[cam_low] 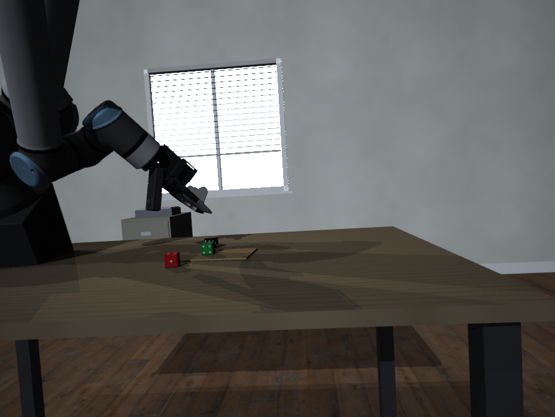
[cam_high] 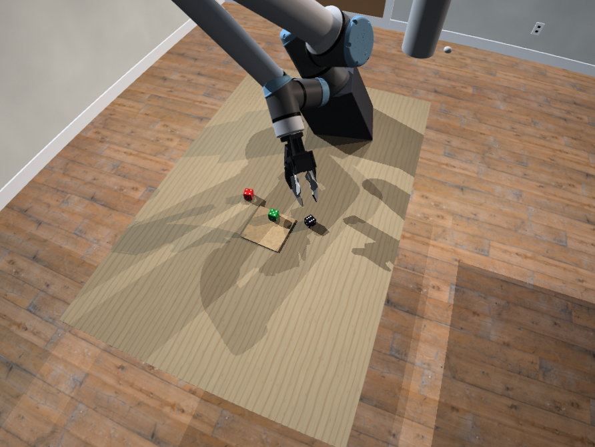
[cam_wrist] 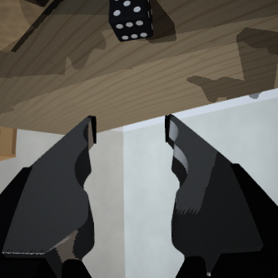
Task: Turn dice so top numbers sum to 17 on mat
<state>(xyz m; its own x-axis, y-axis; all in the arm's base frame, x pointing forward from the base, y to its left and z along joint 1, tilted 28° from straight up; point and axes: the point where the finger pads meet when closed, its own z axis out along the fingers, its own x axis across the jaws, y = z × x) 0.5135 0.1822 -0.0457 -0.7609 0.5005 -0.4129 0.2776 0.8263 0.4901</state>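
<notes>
The open gripper (cam_high: 308, 203) (cam_low: 209, 212) (cam_wrist: 130, 117) hangs above the table (cam_high: 312, 327) (cam_low: 313, 287) (cam_wrist: 137, 91), touching no die.

White dots are shown on the red cube-shaped die (cam_high: 248, 194) (cam_low: 172, 260), green cube-shaped die (cam_high: 273, 214) (cam_low: 207, 248) and black cube-shaped die (cam_high: 310, 221) (cam_low: 213, 240) (cam_wrist: 131, 21); the wooden counter (cam_high: 307, 346) (cam_low: 403, 278) (cam_wrist: 146, 83) is streaked tan-brown.
</notes>
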